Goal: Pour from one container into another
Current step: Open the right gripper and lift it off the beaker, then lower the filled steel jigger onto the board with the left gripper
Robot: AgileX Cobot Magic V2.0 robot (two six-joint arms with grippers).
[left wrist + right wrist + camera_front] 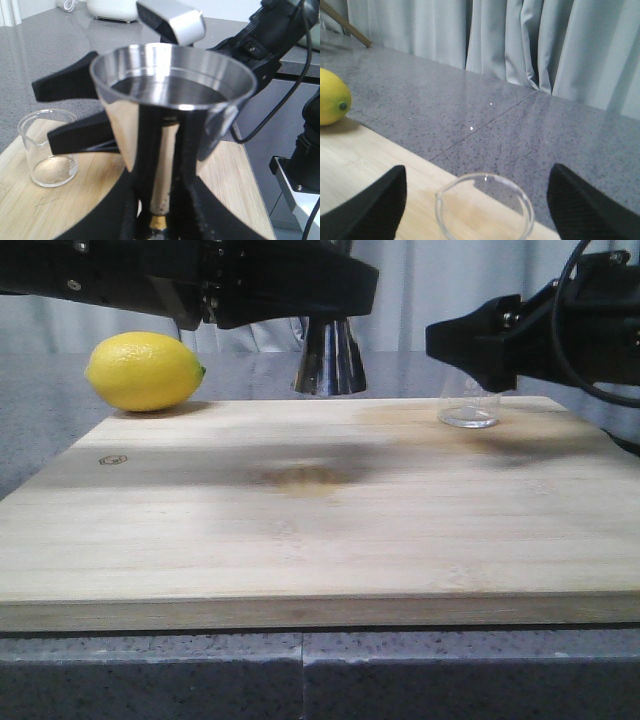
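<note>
Your left gripper is clamped on the jigger, its two matte black fingers pressed against the polished steel cone just above the gold-toned waist band; the upper cup is a smooth, mirror-bright flared cone, and a clear liquid line shows inside its rim. In the front view that jigger hangs above the far edge of the cutting board, its top half hidden behind the dark arm, so you see only the lower cone. Your right gripper stands spread wide, one black textured finger on each side of the beaker and neither touching the glass. The beaker is thin, clear and round with a small pour lip, and it stands upright on the board at its far right corner; whether anything is left in it is hard to tell, and its lower body is cut off in the right wrist view. You have one jigger, one beaker, one pale bamboo board with straight grain and a dark stain near its middle, and one glossy, dimpled yellow lemon at the board's far left corner.
</note>
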